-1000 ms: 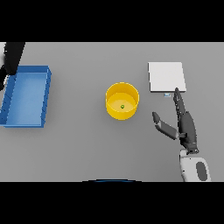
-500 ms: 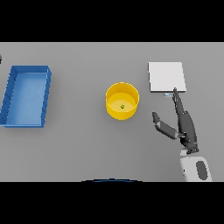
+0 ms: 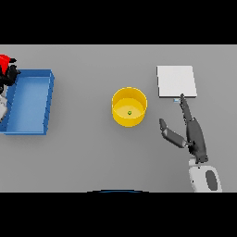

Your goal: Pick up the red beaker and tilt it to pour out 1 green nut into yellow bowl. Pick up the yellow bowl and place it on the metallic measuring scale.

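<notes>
The yellow bowl stands at the middle of the table with one green nut inside it. The metallic measuring scale lies to the bowl's right, farther back. My right hand is open, fingers straight, pointing up at the scale's near edge, with the thumb spread toward the bowl. At the far left edge my left hand is shut on the red beaker, mostly cut off by the view's edge.
A blue tray lies on the left side of the table, just right of the left hand.
The left hand had slipped out of view at the left edge; now it shows again there holding the red beaker. The right hand has stayed put.
</notes>
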You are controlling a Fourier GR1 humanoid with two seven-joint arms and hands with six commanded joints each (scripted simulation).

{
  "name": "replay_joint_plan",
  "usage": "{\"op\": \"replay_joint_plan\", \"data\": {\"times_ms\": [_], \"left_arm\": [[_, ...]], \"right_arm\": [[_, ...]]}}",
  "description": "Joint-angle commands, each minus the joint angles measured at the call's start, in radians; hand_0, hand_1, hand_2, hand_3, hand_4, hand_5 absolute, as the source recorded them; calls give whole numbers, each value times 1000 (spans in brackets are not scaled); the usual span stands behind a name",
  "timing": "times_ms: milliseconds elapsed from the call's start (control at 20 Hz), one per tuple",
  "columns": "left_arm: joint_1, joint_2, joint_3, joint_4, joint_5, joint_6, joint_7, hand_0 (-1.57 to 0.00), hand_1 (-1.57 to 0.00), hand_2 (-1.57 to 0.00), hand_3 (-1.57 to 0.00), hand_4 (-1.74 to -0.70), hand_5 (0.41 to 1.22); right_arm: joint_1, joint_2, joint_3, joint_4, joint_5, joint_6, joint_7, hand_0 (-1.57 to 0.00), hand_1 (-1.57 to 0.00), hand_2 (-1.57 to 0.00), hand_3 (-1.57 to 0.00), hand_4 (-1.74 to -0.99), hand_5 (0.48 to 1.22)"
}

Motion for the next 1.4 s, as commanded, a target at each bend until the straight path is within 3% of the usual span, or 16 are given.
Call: {"op": "replay_joint_plan", "data": {"times_ms": [0, 150, 250, 300, 350, 400, 450, 550, 700, 950, 1150, 1300, 1350], "left_arm": [[16, 3, -5, -14, 2, 14, 8, -1571, -1571, -1571, -1509, -1741, 1221], [49, 11, -30, -49, 17, 39, 34, -1571, -1571, -1571, -1539, -1741, 1117], [43, 13, -63, -21, 26, 42, 39, -1571, -1571, -1571, -1551, -1741, 967], [52, 24, -77, -33, 29, 35, 37, -1571, -1571, -1571, -1555, -1667, 908], [46, 36, -93, -40, 45, -1, 39, -1571, -1571, -1571, -1503, -1530, 865], [49, 39, -98, -53, 57, -44, 36, -1564, -1449, -1432, -1362, -1374, 830], [67, 64, -98, -91, 88, -84, 30, -1457, -1180, -1187, -1129, -1229, 803], [72, 88, -101, -115, 131, -161, 39, -932, -755, -767, -722, -1034, 758], [69, 113, -110, -134, 161, -220, 39, -477, -386, -392, -369, -878, 710], [63, 100, -101, -118, 181, -231, 13, -156, -126, -128, -120, -797, 678], [54, 102, -73, -119, 192, -211, -36, -63, -51, -52, -49, -785, 674], [52, 87, -73, -119, 190, -193, -47, -32, -26, -26, -24, -780, 679], [55, 91, -72, -119, 191, -194, -53, -25, -20, -21, -19, -776, 685]], "right_arm": [[11, 6, 9, -7, 5, 0, -4, 1, 1, 1, 1, -1217, 666], [21, -1, 4, -19, 5, -2, -14, 1, 1, 1, 1, -1207, 665], [8, -13, -5, -19, -4, 4, 4, 1, 1, 1, 1, -1205, 664], [13, -18, -8, -14, -9, 10, -9, 1, 1, 1, 1, -1202, 667], [8, -9, 3, -18, 4, 4, 2, 1, 1, 1, 1, -1197, 664], [19, -4, 3, -15, -2, 6, -3, 1, 1, 1, 1, -1192, 663], [16, -5, -5, -6, -13, 8, -10, 1, 1, 1, 1, -1188, 663], [6, -14, -12, -7, -14, 6, 1, 1, 1, 1, 1, -1185, 665], [18, -4, 4, -27, 7, -4, 4, 1, 1, 1, 1, -1184, 667], [31, -7, 4, -39, -2, 5, 12, 1, 1, 1, 1, -1187, 663], [25, -19, 29, -41, 66, -16, 43, 1, 1, 1, 1, -1203, 660], [-23, -49, 41, -25, 56, 38, 24, 1, 1, 1, 1, -1162, 694], [-56, -69, 55, -10, 75, 58, 21, 1, 1, 1, 1, -1180, 708]]}}
